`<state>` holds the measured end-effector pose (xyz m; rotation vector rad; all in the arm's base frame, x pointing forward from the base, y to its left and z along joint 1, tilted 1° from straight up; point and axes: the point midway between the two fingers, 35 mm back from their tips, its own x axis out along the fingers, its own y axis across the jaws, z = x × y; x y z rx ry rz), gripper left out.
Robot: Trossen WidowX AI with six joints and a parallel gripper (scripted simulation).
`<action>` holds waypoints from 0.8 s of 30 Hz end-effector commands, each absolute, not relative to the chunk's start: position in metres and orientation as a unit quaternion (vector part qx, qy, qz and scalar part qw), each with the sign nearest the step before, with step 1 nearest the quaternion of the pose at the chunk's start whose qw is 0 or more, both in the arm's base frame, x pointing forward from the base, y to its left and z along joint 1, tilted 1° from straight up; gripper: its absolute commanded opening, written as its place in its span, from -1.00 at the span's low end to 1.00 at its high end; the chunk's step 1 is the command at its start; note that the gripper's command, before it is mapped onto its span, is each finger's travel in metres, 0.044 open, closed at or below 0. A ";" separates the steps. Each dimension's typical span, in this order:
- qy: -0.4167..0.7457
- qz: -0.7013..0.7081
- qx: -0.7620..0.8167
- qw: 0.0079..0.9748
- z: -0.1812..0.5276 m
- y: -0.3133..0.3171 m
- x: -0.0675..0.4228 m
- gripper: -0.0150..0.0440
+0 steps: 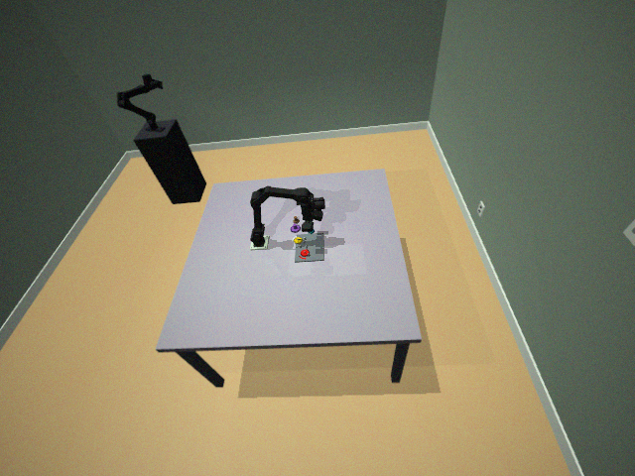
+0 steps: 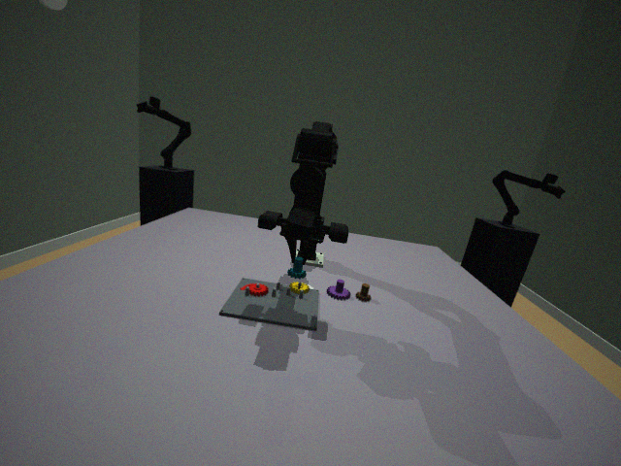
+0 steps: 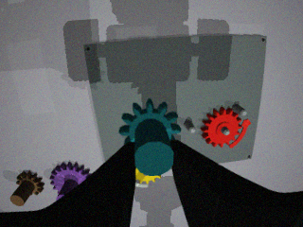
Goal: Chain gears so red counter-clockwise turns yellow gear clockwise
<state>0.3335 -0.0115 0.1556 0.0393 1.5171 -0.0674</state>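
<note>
My gripper (image 2: 299, 259) (image 3: 151, 148) is shut on the upright stem of the teal gear (image 1: 311, 232) (image 2: 297, 274) (image 3: 150, 118), held above the grey board (image 1: 318, 256) (image 2: 234, 307) (image 3: 246, 61). The red gear (image 1: 305, 253) (image 2: 258, 289) (image 3: 219, 129) sits on a peg. The yellow gear (image 1: 297, 240) (image 2: 300, 287) (image 3: 148, 178) is on another, mostly hidden behind the teal gear in the wrist view. Empty pegs show, one (image 3: 190, 126) left of the red gear and one (image 3: 240, 110) at its upper right. The purple gear (image 1: 295, 228) (image 2: 338, 292) (image 3: 68, 176) and brown gear (image 1: 296, 220) (image 2: 363, 295) (image 3: 32, 181) stand beside the board.
The table (image 1: 287, 307) (image 2: 150, 361) surrounds the board. The arm's pale base plate (image 1: 259, 246) is behind the board in the exterior view. The arm's shadow falls over the board. Other arms stand on dark pedestals (image 1: 172, 166) (image 2: 166, 195) (image 2: 496, 265) away from the table.
</note>
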 end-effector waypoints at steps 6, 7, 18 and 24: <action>0.689 -0.027 0.017 0.724 0.147 -0.025 0.326 -0.49; 0.689 -0.027 0.017 0.724 0.146 -0.026 0.325 -0.49; 0.690 -0.028 0.017 0.723 0.135 -0.044 0.313 -0.49; 0.691 -0.028 0.016 0.722 0.128 -0.053 0.306 -0.49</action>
